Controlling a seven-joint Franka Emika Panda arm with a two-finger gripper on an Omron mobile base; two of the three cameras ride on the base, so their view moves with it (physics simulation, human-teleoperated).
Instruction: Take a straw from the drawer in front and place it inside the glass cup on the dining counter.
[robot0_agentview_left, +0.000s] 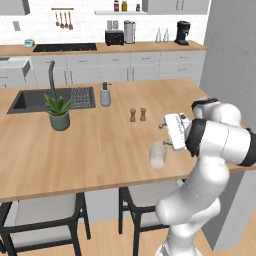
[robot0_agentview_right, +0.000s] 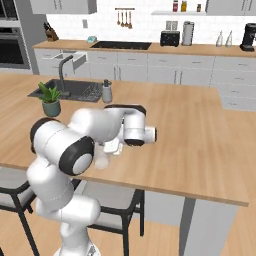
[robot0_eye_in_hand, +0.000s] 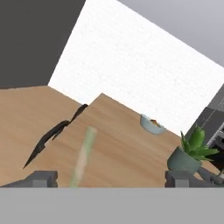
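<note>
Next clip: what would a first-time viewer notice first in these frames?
The white arm reaches over the near edge of the dining counter, with its gripper right beside the glass cup and the jaws wide apart. In the hand view a pale, blurred straw stands between the fingertips. Farther back sit a potted plant by the dark sink and two brown shakers.

The robot arm (robot0_agentview_left: 200, 200) is white, made of fat round parts like sausages. Black rings sit where the parts join. Behind the pincer (robot0_eye_in_hand: 111, 179) is a flat white hand. Its two finger tips (robot0_eye_in_hand: 41, 178) are small, dark grey blocks.
</note>
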